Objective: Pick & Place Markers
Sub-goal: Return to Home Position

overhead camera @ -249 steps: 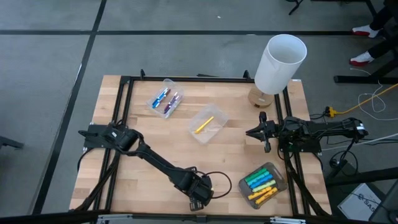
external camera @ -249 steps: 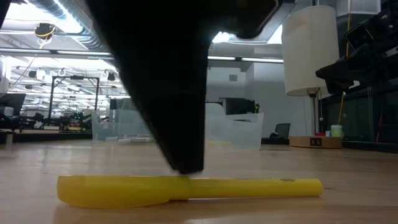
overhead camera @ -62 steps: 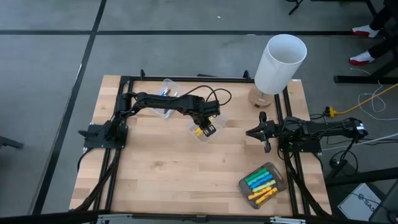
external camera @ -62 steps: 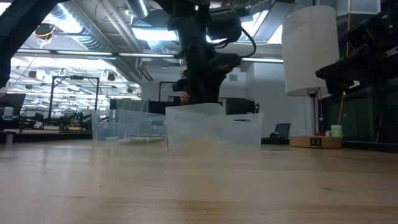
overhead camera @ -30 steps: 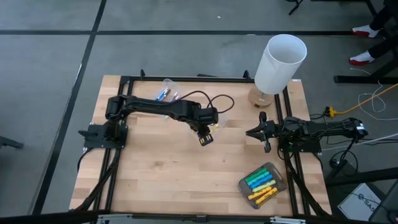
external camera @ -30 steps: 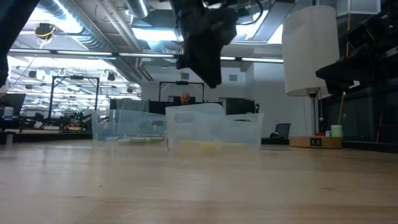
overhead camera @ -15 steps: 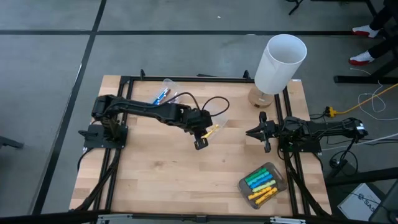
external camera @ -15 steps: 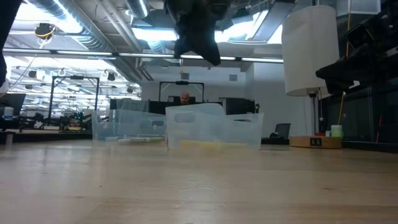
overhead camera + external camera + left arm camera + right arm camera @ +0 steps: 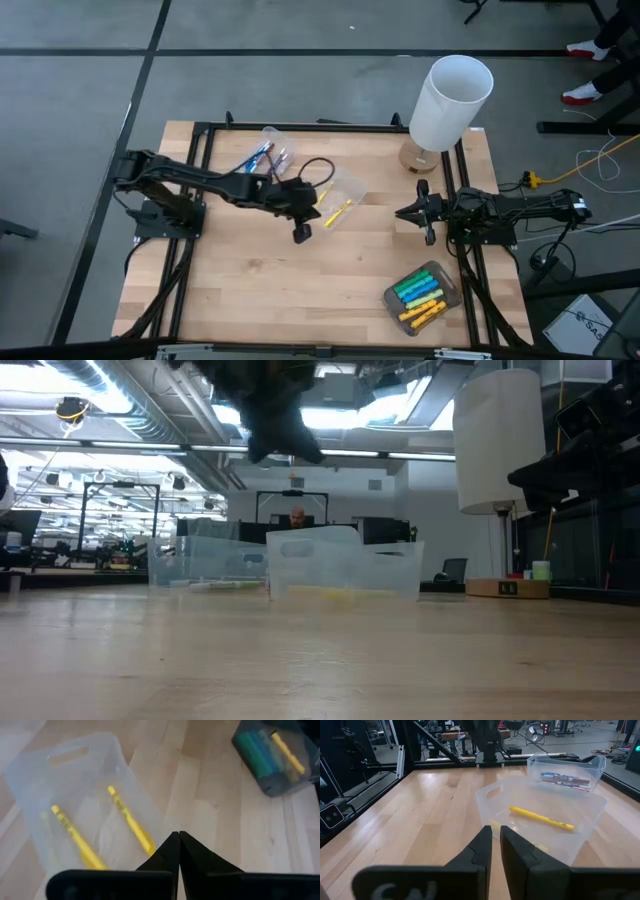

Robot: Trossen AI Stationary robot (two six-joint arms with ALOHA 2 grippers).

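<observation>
Probably a robotics lab; exposed ceiling ducts (image 9: 130,410), distant workbenches (image 9: 60,555), black framed wooden table (image 9: 300,290)

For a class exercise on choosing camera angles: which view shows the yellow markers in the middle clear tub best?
The left wrist view: it looks down into the clear tub and shows two yellow markers apart. The right wrist view shows one clearly. The high view shows small yellow streaks; the low view only a yellow blur through the wall.
</observation>
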